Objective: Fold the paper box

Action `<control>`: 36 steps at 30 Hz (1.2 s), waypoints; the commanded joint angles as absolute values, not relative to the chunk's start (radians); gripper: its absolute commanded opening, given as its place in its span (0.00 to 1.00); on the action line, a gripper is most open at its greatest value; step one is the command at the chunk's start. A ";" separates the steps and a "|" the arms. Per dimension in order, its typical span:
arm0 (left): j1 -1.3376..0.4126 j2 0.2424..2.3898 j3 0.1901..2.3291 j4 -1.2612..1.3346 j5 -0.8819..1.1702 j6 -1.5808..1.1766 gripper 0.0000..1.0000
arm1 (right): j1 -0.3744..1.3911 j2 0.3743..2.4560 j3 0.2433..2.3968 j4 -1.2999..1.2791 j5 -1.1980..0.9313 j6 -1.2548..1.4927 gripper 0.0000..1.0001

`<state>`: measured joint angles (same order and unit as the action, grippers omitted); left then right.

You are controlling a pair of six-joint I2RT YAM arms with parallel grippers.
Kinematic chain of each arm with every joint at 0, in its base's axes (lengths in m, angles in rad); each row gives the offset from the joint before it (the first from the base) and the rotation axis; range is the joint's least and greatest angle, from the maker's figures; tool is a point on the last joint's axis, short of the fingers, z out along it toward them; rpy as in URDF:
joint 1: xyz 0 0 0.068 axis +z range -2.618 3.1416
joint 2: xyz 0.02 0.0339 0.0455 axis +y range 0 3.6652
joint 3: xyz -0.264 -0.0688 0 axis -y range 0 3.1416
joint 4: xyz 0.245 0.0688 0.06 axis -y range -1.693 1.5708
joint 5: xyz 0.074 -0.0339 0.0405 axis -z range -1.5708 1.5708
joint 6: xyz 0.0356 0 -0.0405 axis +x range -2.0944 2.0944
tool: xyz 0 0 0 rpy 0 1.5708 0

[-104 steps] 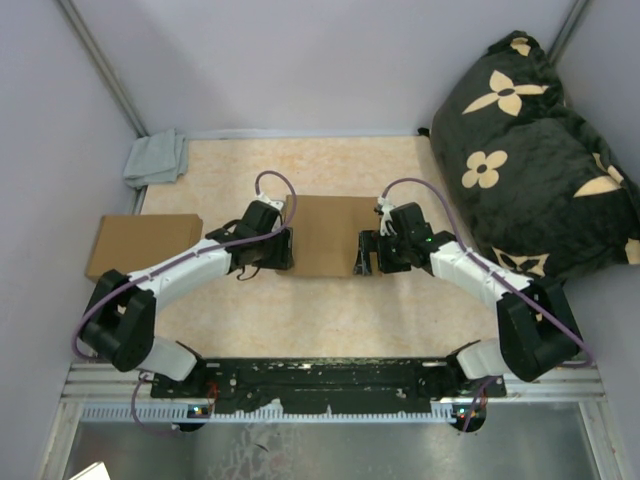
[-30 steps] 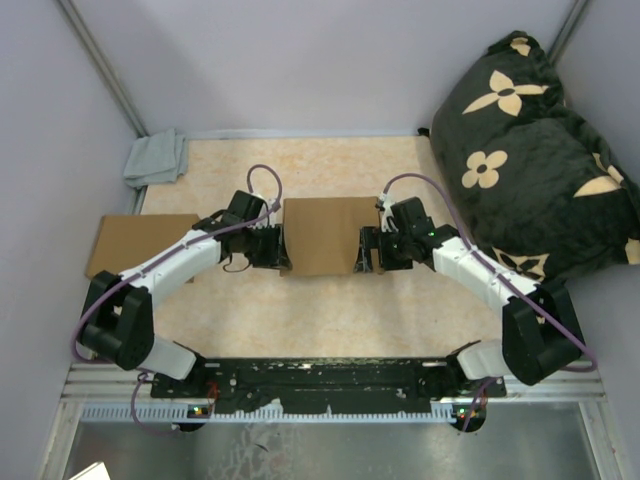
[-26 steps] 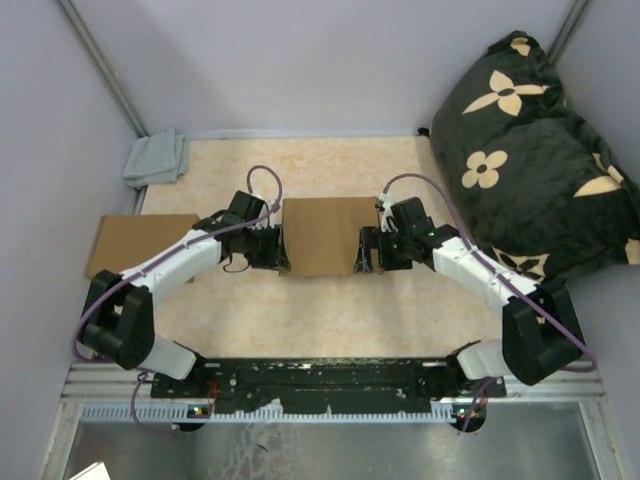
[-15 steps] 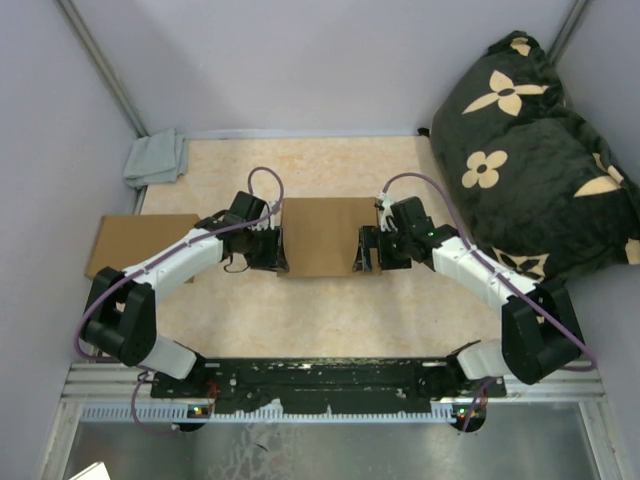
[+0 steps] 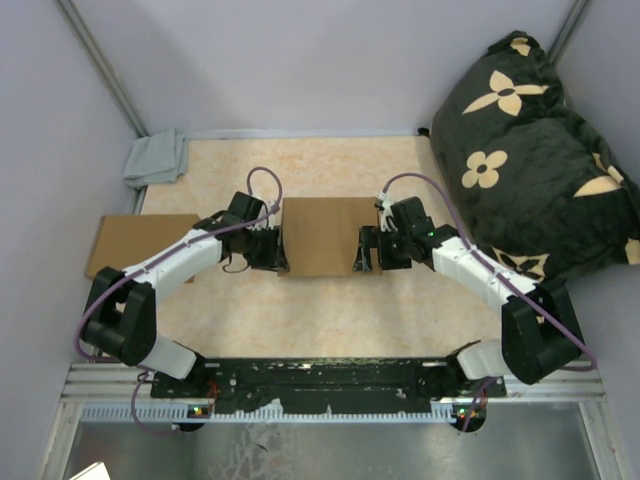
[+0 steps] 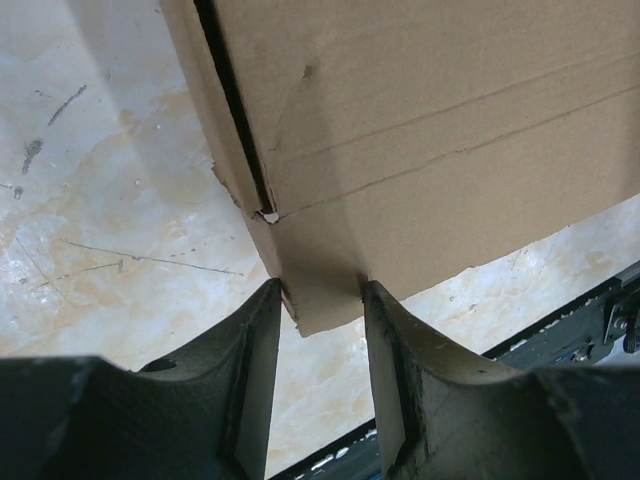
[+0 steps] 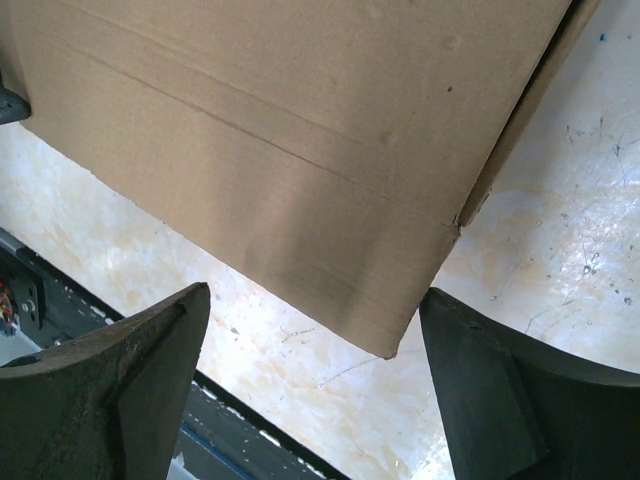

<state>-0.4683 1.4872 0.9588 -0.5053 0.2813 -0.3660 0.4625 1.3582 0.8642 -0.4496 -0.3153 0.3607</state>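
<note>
on table (image 5: 330, 310), closed paper box (image 5: 318, 235)

I read no text, label, brand, number or sign in any view. Paper box (image 5: 320, 235) at centre: plain brown faces, only creases, in both wrist views too. Flat cardboard (image 5: 140, 240) at 9 o'clock: blank brown. Cushion (image 5: 530, 150) at 2 o'clock: beige flower shapes on black, no letters I can make out. Base rail (image 5: 320, 375) at 6 o'clock: any marking too small for me to tell.
</note>
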 commanded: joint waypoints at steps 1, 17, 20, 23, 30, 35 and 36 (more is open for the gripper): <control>-0.460 1.499 0.924 -0.427 0.310 -0.379 0.44 | 0.471 1.359 0.863 -0.392 -0.342 0.365 0.86; -0.458 1.489 0.895 -0.366 0.156 -0.398 0.43 | 0.471 1.401 0.788 -0.294 -0.224 0.356 0.84; -0.459 1.468 0.873 -0.328 0.110 -0.415 0.43 | 0.470 1.404 0.774 -0.261 -0.195 0.357 0.84; -0.459 1.437 0.830 -0.262 0.097 -0.431 0.43 | 0.471 1.401 0.755 -0.221 -0.185 0.362 0.84; -0.460 1.375 0.724 -0.072 0.134 -0.484 0.41 | 0.471 1.410 0.729 -0.144 -0.206 0.382 0.82; -0.459 1.407 0.706 -0.004 0.128 -0.490 0.39 | 0.471 1.438 0.723 -0.116 -0.198 0.383 0.80; -0.460 1.413 0.701 0.008 0.126 -0.491 0.39 | 0.471 1.443 0.720 -0.110 -0.193 0.383 0.79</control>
<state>-0.4618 1.3998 0.7086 -0.1085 0.1307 -0.4736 0.4629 1.4204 0.7261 -0.1913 -0.2108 0.3729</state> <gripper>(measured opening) 0.396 0.803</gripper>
